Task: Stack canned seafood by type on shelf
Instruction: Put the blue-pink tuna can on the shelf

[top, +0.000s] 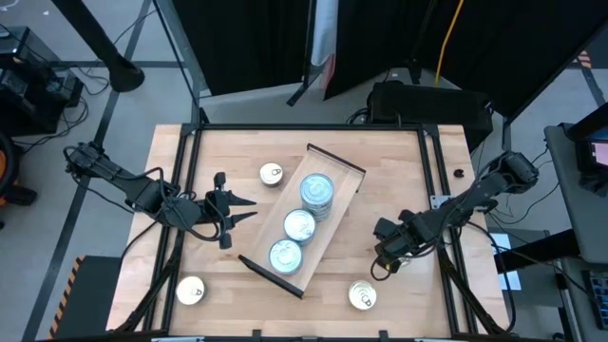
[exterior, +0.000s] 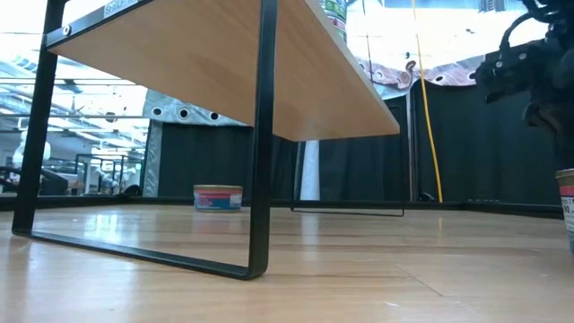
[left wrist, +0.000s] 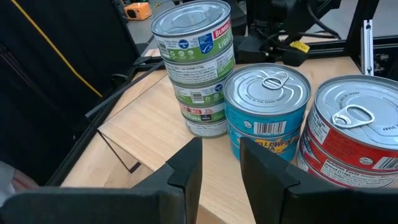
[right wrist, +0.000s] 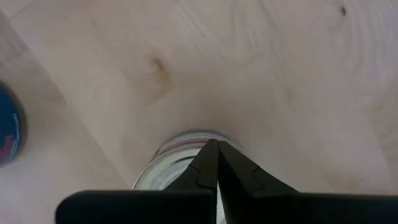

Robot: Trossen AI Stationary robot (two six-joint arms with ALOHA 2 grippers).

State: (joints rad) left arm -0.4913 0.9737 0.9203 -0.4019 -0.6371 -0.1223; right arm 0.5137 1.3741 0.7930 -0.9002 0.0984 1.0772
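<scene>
Three stacks of canned seafood stand in a row along the shelf (top: 334, 160), the long wooden board lying diagonally across the middle of the butcher-block table (top: 399, 161): a green-labelled stack (left wrist: 194, 68) at the far end, a teal-labelled stack (left wrist: 266, 109) in the middle and a red-labelled stack (left wrist: 351, 134) at the near end, each label colour kept to its own pile, which is what sorting by type calls for. Four tins with pale tops remain loose on the tabletop: one (top: 272, 174) beside the shelf's far end, one (top: 190, 291) near the front left corner, one (top: 362, 296) near the front right, one under the right gripper. The left gripper (top: 239, 211) hovers just left of the shelf, its fingers (left wrist: 186, 168) parted a little and holding nothing, pointed at the stacks. The right gripper (right wrist: 217, 163), fingers pressed together and empty, hangs above the fourth tin (right wrist: 180, 158), probably the next pick once the fingers open
</scene>
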